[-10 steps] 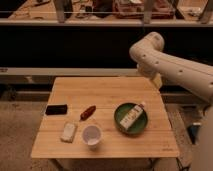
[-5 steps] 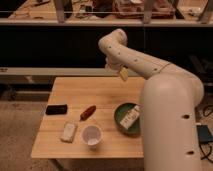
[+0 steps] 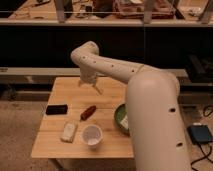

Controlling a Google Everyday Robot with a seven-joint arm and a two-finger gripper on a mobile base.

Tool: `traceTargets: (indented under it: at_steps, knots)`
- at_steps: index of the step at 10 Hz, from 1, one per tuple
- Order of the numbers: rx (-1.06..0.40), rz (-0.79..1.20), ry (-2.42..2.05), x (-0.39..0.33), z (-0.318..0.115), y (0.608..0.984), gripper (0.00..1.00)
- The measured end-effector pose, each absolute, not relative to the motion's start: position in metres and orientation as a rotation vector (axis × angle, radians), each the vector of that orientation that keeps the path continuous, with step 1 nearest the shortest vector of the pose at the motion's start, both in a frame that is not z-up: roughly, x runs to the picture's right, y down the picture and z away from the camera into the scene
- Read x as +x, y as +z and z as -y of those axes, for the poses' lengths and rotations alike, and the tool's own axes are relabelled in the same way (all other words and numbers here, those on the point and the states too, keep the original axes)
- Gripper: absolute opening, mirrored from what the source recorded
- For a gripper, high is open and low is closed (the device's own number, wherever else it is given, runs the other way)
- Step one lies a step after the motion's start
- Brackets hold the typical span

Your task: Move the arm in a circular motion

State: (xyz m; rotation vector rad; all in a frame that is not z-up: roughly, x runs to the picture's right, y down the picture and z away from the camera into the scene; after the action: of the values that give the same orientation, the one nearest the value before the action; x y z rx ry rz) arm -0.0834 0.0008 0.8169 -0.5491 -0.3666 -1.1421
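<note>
The arm (image 3: 125, 70) is cream-white with thick rounded segments and small dark holes. It rises large at the right foreground, bends at an elbow near the upper left, and drops toward the table. Its small pronged gripper (image 3: 95, 87) hangs over the far middle of the wooden table (image 3: 60, 90), above the surface, holding nothing that shows.
On the table lie a black phone-like block (image 3: 56, 109), a red-brown oblong item (image 3: 88, 112), a pale packet (image 3: 69, 132) and a white cup (image 3: 92, 135). A green bowl (image 3: 120, 117) is half hidden by the arm. Dark shelving runs behind; a black box (image 3: 201, 134) sits on the floor.
The arm has swung left and nearer the camera, its big segment now covering the table's right side. The gripper went from the right, up over the back, down to the table's far middle.
</note>
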Motion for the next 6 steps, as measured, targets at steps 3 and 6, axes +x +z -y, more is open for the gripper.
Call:
traceTargets:
  at_steps: [3, 6]
  knots:
    - [-0.567, 0.36, -1.265, -0.05, -0.039, 0.722, 0.8]
    - [-0.581, 0.457, -1.184, -0.016, -0.089, 0.627, 0.8]
